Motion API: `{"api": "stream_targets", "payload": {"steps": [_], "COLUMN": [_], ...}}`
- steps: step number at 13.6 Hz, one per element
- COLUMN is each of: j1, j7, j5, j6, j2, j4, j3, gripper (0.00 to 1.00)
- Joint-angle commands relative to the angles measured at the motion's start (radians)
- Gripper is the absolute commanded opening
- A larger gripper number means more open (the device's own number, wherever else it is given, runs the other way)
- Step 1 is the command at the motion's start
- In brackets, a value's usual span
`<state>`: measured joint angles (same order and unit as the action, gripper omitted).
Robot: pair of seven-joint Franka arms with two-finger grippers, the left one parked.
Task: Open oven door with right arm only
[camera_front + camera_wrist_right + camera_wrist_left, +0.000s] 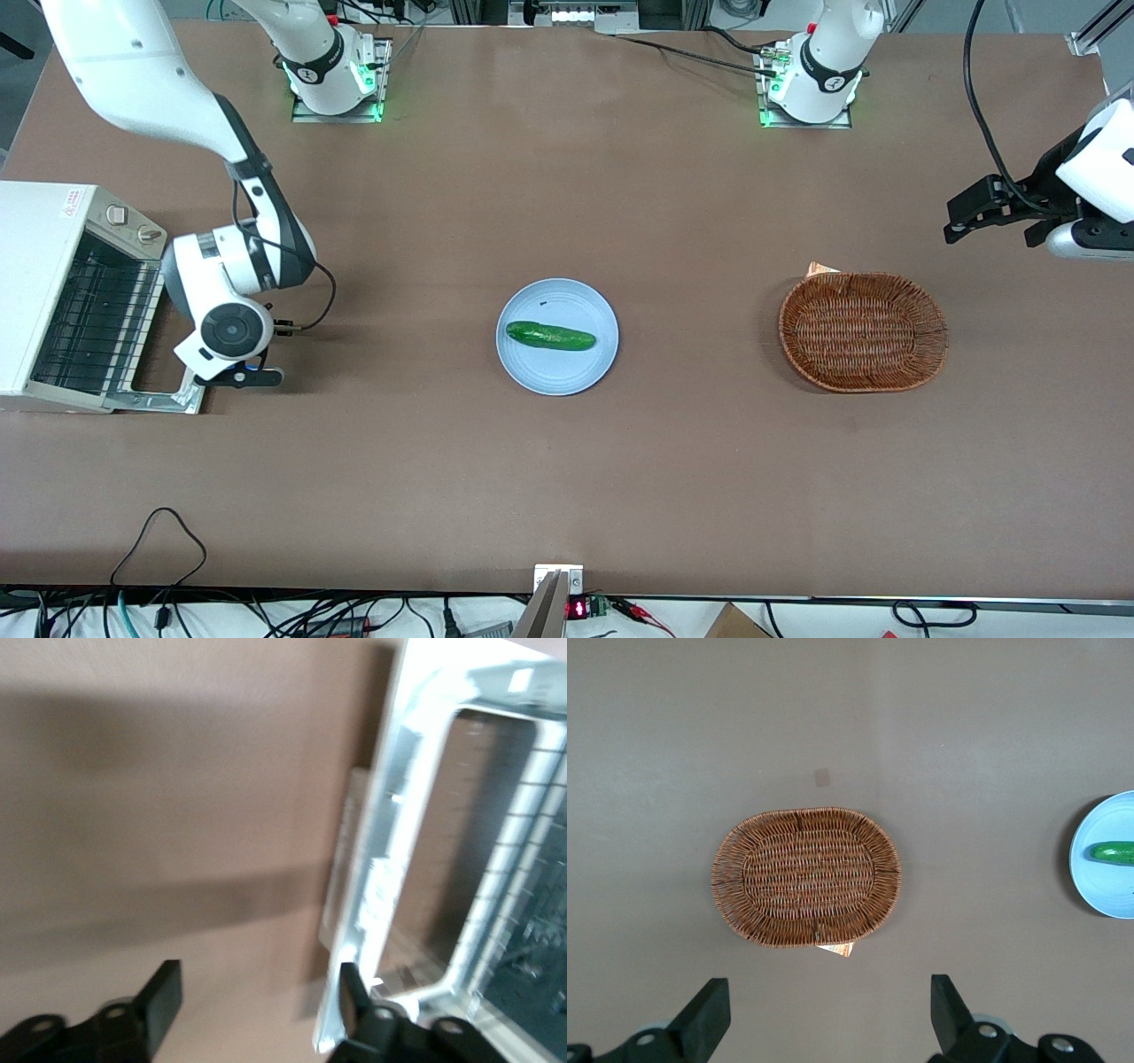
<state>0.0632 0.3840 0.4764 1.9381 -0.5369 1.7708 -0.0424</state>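
Observation:
The small white toaster oven [44, 266] stands at the working arm's end of the table. Its oven door [158, 400] hangs down open and lies nearly flat in front of the oven, so the wire rack [89, 319] inside shows. The right arm [230, 275] bends down over the door's outer edge. Its black gripper [248, 377] sits low at the door's corner nearest the front camera. In the right wrist view the gripper [257, 988] is open over bare table, and one finger [350, 988] lies against the silver door frame [416, 815] beside the bar handle [345, 859].
A light blue plate [580, 372] holding a green cucumber [549, 336] sits mid-table. A brown wicker basket [862, 331] lies toward the parked arm's end. A black cable loop [159, 540] rests near the table's front edge.

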Motion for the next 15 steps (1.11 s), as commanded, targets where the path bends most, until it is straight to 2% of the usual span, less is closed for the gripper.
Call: {"api": "stream_targets", "payload": {"steps": [1, 5, 6, 9, 12, 15], "j1": [-0.026, -0.066, -0.078, -0.089, -0.089, -0.089], "j7": [-0.019, -0.120, -0.157, -0.240, -0.341, -0.366], "j5": [-0.117, -0.361, -0.401, -0.453, -0.456, -0.455], "j6": [-0.036, -0.102, -0.143, -0.249, -0.275, -0.275], "j2": [0.184, 0.401, 0.457, 0.592, 0.652, 0.652], "j4": [0.032, 0.032, 0.029, 0.027, 0.033, 0.032], "j3": [-0.011, -0.011, -0.011, -0.011, -0.030, -0.031], "gripper": [1.00, 1.00, 1.00, 1.00, 1.00, 1.00]}}
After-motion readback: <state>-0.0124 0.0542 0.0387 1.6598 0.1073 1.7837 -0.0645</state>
